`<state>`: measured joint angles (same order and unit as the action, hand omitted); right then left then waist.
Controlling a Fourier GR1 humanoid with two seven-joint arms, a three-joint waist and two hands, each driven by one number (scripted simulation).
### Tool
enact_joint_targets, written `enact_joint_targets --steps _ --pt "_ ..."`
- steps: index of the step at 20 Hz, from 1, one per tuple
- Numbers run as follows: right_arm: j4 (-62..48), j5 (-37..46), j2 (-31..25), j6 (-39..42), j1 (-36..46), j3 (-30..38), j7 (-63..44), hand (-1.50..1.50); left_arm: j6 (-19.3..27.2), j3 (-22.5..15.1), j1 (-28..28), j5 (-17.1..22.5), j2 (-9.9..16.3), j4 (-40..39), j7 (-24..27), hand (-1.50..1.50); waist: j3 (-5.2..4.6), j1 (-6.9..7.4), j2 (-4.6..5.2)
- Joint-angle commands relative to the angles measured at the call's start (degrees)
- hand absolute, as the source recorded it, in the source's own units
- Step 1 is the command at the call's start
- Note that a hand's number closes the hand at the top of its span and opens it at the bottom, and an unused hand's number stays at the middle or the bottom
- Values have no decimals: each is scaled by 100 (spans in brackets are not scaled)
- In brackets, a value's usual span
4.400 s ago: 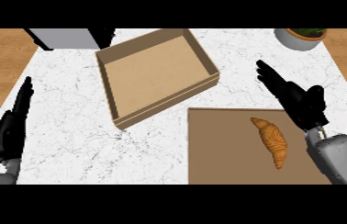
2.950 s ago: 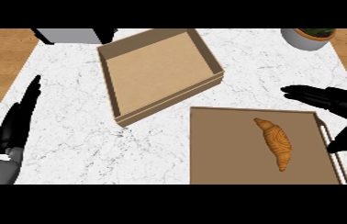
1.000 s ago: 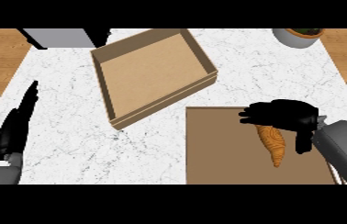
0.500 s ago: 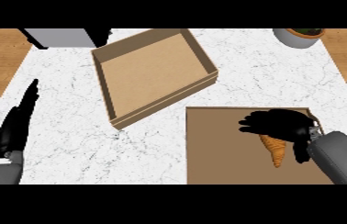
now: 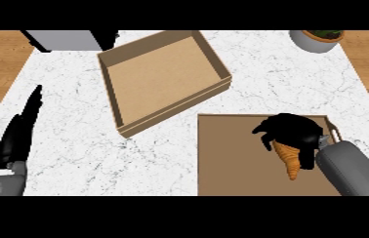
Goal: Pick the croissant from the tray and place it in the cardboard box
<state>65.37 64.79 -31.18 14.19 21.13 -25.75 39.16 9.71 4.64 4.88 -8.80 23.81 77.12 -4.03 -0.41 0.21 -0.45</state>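
Observation:
A golden-brown croissant (image 5: 288, 161) lies on the brown tray (image 5: 229, 159) at the lower right. My right hand (image 5: 292, 130) sits over the croissant's upper end, fingers curled down round it and hiding that part; only the lower tapered end shows. The open cardboard box (image 5: 160, 76) stands tilted at the upper middle of the white marble counter, with nothing inside. My left hand (image 5: 22, 129) rests open at the left edge, fingers pointing up, away from both box and tray.
A grey appliance (image 5: 65, 39) stands at the top left corner. A potted plant (image 5: 318, 39) sits at the top right. Wooden floor shows beyond both counter sides. Bare marble lies between the box and the tray.
My right hand came in from the right, lowered onto the tray and closed its fingers over the croissant's upper end. The left hand and box stayed put.

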Motion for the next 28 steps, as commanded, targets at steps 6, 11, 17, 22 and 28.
enact_joint_targets --steps 6,11,17,22,28 --pt "-417 -442 1220 -355 -165 1517 -2446 150 33 182 -99 -10 17 -113 3 0 36 -248 10" --pt "89 -407 2125 -830 -251 2215 -4653 150 66 205 -222 -32 16 -101 133 0 19 -299 -50" --pt "1592 806 2745 -1347 -362 1697 -6558 150 23 174 58 -71 29 -73 -101 0 29 -177 -13" --pt "3159 1235 2640 -1180 -285 1260 -6673 150 -182 249 -47 46 93 -57 82 0 34 -111 -10" --pt "3238 1126 3107 -666 712 990 -6975 150 -199 273 40 -74 7 -215 158 0 38 -2 41"
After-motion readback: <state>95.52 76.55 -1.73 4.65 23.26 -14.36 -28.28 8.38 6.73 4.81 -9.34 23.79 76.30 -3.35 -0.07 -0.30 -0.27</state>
